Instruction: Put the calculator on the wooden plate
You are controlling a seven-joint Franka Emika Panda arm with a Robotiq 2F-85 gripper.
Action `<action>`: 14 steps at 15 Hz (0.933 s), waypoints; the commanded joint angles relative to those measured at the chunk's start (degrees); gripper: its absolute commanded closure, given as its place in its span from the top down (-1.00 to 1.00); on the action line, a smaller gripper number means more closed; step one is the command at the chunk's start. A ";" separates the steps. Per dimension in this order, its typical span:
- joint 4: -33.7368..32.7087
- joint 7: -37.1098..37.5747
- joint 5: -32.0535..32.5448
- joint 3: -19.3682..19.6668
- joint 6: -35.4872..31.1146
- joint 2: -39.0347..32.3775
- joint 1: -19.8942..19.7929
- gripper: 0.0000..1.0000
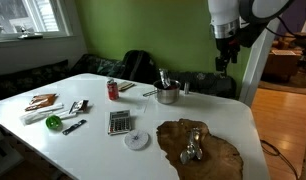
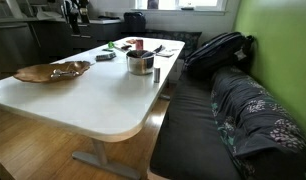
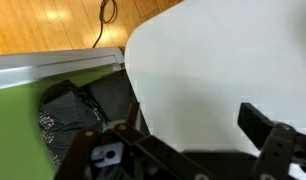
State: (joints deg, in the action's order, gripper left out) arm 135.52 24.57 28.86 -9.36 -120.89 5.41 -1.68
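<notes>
Near the wooden plate [image 1: 198,148], the calculator [image 1: 119,122] lies lengthwise front-to-back.

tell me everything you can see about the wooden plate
The wooden plate is a large, flat brown slab with an irregular edge and darker grain. It lies flat on the white table, near the table's end. A small shiny metallic object, too small to identify, rests on its middle. The calculator lies apart from it on the table, not touching it.
</notes>
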 commanded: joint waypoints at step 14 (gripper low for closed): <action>-33.26 -18.87 -10.92 -0.15 -14.21 -32.81 10.12 1.00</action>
State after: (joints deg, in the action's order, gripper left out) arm 111.53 15.77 23.03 -9.24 -136.78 -19.52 7.02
